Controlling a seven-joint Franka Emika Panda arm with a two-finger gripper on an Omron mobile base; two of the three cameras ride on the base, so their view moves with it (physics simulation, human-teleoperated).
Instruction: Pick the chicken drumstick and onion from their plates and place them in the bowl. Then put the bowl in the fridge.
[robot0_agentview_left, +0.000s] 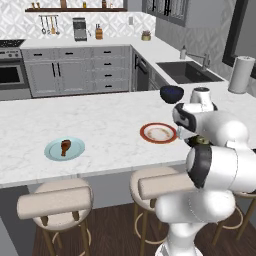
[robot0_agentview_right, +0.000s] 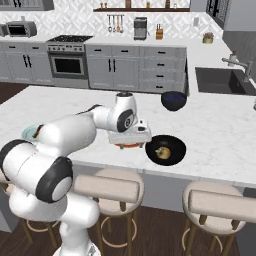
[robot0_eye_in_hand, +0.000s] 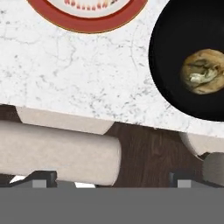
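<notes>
The chicken drumstick (robot0_agentview_left: 65, 146) lies on the light blue plate (robot0_agentview_left: 52, 150) at the counter's left. The red-rimmed plate (robot0_agentview_left: 158, 133) (robot0_eye_in_hand: 87, 25) has nothing on it. Just right of it stands the black bowl (robot0_agentview_right: 176, 145) (robot0_eye_in_hand: 173, 52) with the tan onion (robot0_agentview_right: 161, 152) (robot0_eye_in_hand: 203, 71) inside. My gripper (robot0_agentview_right: 131, 143) (robot0_eye_in_hand: 113, 178) hangs open and holds nothing, pointing down over the near rim of the red-rimmed plate, beside the bowl. The fridge is out of view.
A second dark blue bowl (robot0_agentview_left: 171, 93) (robot0_agentview_right: 173, 100) stands farther back on the counter, near the sink (robot0_agentview_left: 187, 72). A paper towel roll (robot0_agentview_left: 241, 75) stands at the far right. Padded stools (robot0_agentview_left: 55, 200) (robot0_eye_in_hand: 57, 153) line the counter's front edge.
</notes>
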